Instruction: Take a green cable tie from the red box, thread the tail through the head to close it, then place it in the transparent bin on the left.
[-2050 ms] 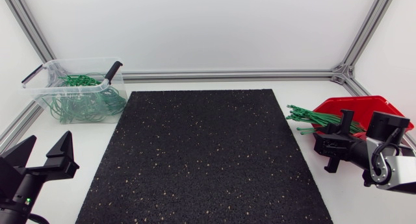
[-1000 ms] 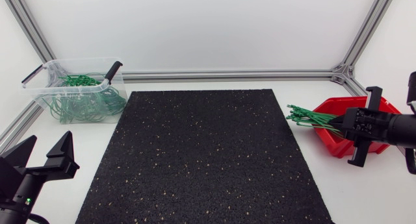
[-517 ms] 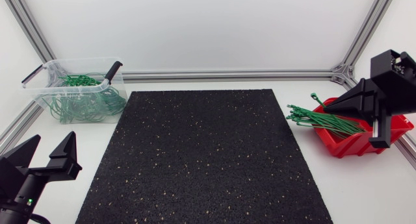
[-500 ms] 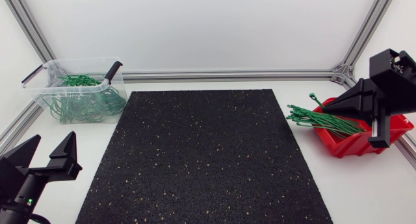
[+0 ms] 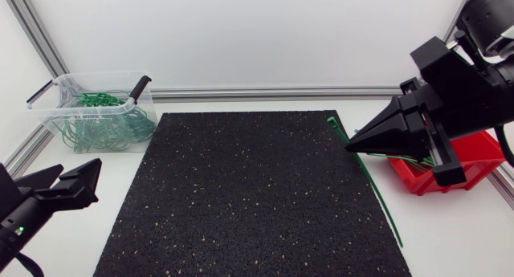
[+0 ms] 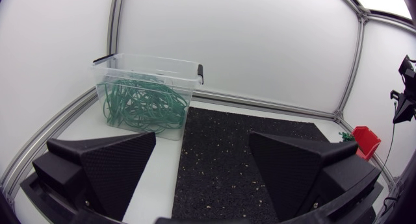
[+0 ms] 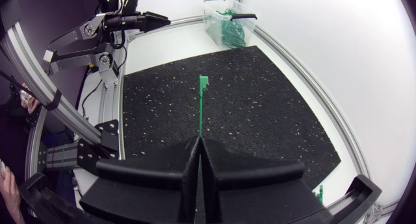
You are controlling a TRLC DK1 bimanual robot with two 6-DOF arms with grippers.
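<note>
My right gripper (image 5: 352, 146) hovers over the right edge of the black mat (image 5: 249, 189), shut on a single green cable tie (image 5: 378, 195). The tie's head points toward the mat's far edge and its tail hangs down toward the near right. In the right wrist view the tie (image 7: 201, 110) sticks straight out ahead of the closed right gripper (image 7: 199, 149). The red box (image 5: 475, 155) with more green ties lies behind and below that gripper. The transparent bin (image 5: 96, 108) with looped ties stands far left. My left gripper (image 6: 201, 178) waits open and empty at the near left.
An aluminium frame rail (image 5: 281, 92) runs along the table's back edge, with slanted posts at both corners. The bin (image 6: 146, 94) has a black handle on its right rim. White tabletop shows on both sides of the mat.
My right gripper rose out of the red box with one tie and swung left over the mat's right edge. The left gripper tilted slightly lower.
</note>
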